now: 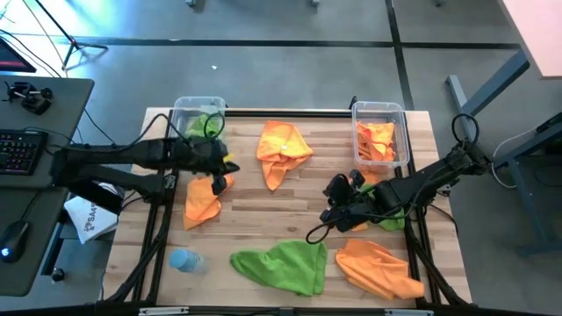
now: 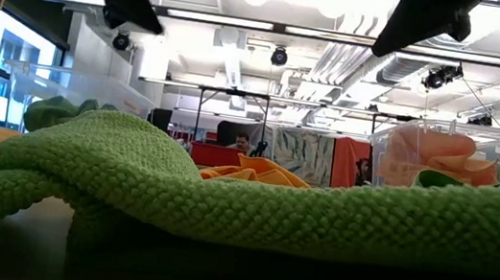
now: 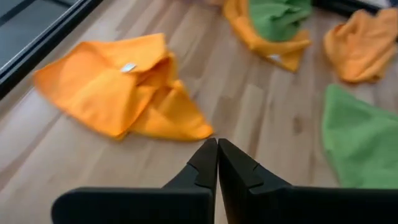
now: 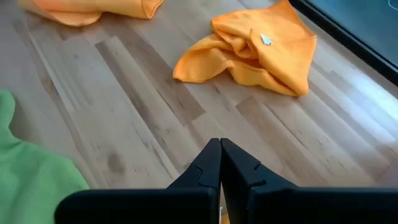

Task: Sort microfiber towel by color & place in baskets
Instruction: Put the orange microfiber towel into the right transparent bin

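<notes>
Grey floor surrounds the wooden bench [image 1: 246, 219] in the high view; a desk w/ keyboard [image 1: 19, 151] and mouse [image 1: 9, 253] sits at the frame's left edge. Pale blue bottle [image 1: 185, 260] lies at the bench's lower left, near the green towel [image 1: 285, 266] spread along the bottom centre. That same green cloth fills the low view's foreground and blocks most of the bench there.

Two clear baskets stand at the bench's top edge: left basket [image 1: 182, 110] at upper left holds green cloth, right basket [image 1: 361, 114] at upper right holds orange cloth. Orange towels lie loose: one top centre [image 1: 283, 151], one left of centre [image 1: 202, 200] just below the left gripper [image 1: 225, 165], one lower right [image 1: 378, 268]. All crumpled, soft, w/ folded corners; a small white tag shows on the top-centre one.

Left gripper hovers beside the left basket, jaws clenched on nothing, per the left wrist view. Right gripper [image 1: 329, 209] sits centre-right over bare wood, jaws likewise pressed together, empty.
</notes>
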`<move>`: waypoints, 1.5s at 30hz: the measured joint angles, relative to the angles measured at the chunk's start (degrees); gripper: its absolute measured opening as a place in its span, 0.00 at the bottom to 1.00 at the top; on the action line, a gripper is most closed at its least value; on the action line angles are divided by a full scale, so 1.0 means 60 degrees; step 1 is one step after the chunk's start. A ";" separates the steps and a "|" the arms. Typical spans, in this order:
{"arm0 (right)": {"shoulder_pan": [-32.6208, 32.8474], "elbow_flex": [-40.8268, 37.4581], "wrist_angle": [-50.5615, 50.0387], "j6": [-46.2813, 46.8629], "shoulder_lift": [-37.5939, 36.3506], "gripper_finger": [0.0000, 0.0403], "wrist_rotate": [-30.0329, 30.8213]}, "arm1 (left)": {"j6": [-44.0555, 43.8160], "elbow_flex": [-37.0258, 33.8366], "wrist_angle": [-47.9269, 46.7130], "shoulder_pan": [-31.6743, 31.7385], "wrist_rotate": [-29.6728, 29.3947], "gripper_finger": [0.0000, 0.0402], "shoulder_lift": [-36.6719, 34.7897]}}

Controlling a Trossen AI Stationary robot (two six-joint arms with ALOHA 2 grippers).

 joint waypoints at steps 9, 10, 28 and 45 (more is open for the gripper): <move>0.0000 -0.0092 -0.0695 -0.0001 -0.0002 0.00 -0.1725 | -0.0206 0.0007 0.1095 -0.1893 -0.0736 0.00 0.0892; 0.0000 -0.0188 -0.0719 0.0002 -0.0004 0.00 -0.1992 | -0.0224 0.0007 0.1075 -0.2028 -0.0824 0.00 0.1014; 0.1124 -0.2212 -0.0060 0.2340 -0.0004 0.19 -0.5481 | -0.2221 0.0007 0.1096 -0.2940 -0.1392 0.00 0.1738; 0.1661 -0.3542 0.1632 -0.0430 -0.0004 0.33 -0.5589 | -0.2471 0.0007 0.1089 -0.2936 -0.1392 0.00 0.1738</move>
